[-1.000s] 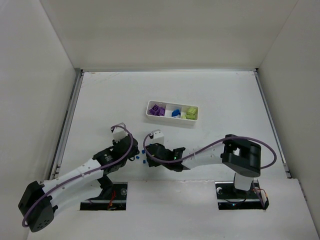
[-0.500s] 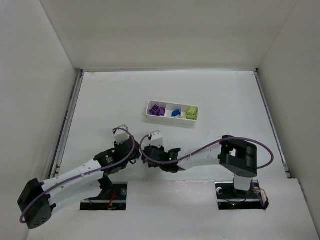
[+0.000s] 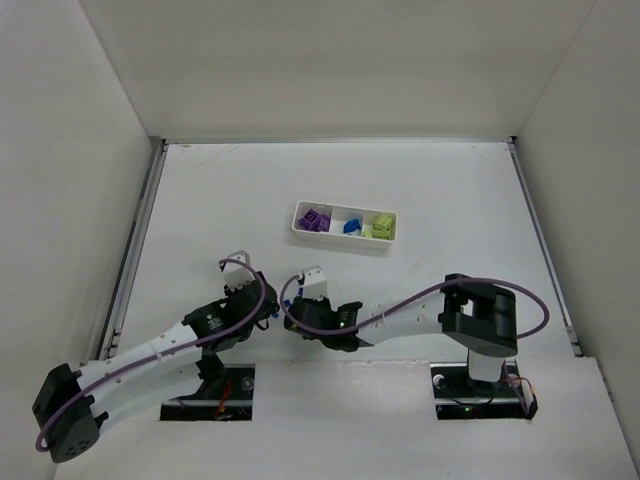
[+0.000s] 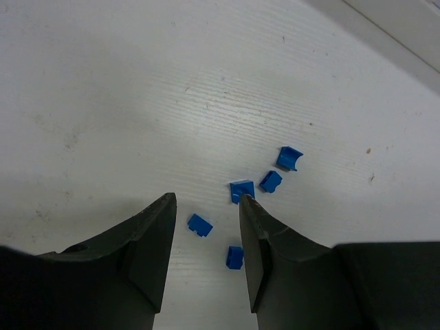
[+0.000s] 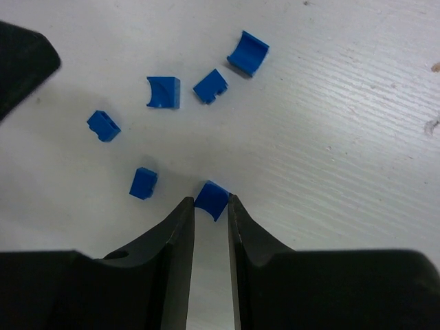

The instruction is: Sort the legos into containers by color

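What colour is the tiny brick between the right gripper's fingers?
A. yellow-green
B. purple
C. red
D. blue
D: in the right wrist view, the brick pinched at the tips of the right gripper is blue.

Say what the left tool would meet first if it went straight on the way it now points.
The left tool points down at the table. First in its line is the small blue brick lying between its open jaws; depth is unclear, but that brick looks nearest.
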`<state>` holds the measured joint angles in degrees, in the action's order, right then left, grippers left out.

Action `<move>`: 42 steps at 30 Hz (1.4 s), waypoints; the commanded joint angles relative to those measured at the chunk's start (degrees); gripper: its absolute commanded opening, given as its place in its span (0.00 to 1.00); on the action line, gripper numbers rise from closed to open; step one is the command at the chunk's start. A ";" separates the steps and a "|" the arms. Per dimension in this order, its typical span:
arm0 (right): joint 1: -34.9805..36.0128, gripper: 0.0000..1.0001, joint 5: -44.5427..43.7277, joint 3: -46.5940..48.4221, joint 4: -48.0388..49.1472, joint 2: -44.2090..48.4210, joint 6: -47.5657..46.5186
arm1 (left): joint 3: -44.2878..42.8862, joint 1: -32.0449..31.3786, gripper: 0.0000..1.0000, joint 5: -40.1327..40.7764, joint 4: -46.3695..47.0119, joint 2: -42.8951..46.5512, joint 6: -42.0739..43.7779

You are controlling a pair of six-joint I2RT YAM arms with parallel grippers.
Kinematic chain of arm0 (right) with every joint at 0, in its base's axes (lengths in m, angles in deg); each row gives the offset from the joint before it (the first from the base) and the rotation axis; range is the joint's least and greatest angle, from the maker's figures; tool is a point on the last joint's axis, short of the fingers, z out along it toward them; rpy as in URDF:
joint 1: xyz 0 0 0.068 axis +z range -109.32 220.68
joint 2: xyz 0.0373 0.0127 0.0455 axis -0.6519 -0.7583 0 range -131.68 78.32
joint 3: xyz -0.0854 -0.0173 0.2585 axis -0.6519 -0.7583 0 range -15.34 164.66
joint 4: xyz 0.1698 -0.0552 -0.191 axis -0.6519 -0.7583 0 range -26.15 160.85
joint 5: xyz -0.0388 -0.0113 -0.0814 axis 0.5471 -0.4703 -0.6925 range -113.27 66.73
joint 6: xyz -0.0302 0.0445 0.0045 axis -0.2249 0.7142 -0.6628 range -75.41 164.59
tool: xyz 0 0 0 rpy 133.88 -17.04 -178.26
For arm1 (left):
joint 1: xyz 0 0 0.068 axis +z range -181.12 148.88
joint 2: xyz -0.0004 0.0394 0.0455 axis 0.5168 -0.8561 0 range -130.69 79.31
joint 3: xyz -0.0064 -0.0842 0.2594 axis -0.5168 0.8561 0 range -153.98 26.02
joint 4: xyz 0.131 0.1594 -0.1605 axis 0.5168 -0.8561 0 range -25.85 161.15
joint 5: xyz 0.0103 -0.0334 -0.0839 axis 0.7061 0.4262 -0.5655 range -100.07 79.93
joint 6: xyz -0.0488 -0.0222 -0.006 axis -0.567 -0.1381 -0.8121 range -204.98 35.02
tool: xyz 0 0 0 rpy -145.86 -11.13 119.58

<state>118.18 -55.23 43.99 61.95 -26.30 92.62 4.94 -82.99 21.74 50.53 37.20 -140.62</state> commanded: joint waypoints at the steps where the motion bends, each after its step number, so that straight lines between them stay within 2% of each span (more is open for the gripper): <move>1: 0.77 0.24 -2.22 -3.33 2.92 5.20 -0.04 | 0.69 0.77 0.39 0.97 -1.00 1.94 -2.99; 9: -1.06 0.24 -1.61 -11.78 7.94 18.12 -1.79 | 0.60 1.91 0.39 -0.17 0.14 2.82 -2.81; 15: -15.29 0.24 -0.30 -10.47 11.54 22.00 -12.68 | 0.69 -0.37 0.39 -1.23 0.41 1.68 -2.28; 20: -27.60 0.24 1.73 -6.34 14.17 19.11 -18.49 | -0.54 -2.04 0.38 -1.05 -2.93 1.68 -2.46; 24: -33.93 0.24 6.20 -2.91 15.59 14.98 -19.11 | -1.24 -2.83 0.39 -1.40 -4.51 0.36 -2.55; 28: -35.79 0.26 8.49 0.43 16.29 10.85 -19.29 | -1.68 -3.88 0.43 -0.79 -5.83 -1.75 -2.63; 30: -35.97 0.33 8.76 1.40 16.46 9.53 -19.38 | -1.68 -4.06 0.46 -0.79 -5.83 -2.54 -2.98; 32: -36.14 0.44 8.85 2.19 16.55 9.08 -19.47 | -1.60 -4.24 0.47 -0.79 -6.01 -2.98 -3.16; 34: -36.06 0.48 9.03 2.28 16.90 9.95 -19.47 | -1.07 -4.59 0.47 -0.70 -6.01 -3.16 -3.34; 42: -35.27 0.50 9.82 -3.33 18.31 16.54 -18.15 | -0.45 -5.99 0.42 -0.87 -3.91 -5.61 -3.43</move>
<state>82.29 -45.96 42.37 76.15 -13.97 74.00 4.98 -88.00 20.35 47.12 32.61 -141.52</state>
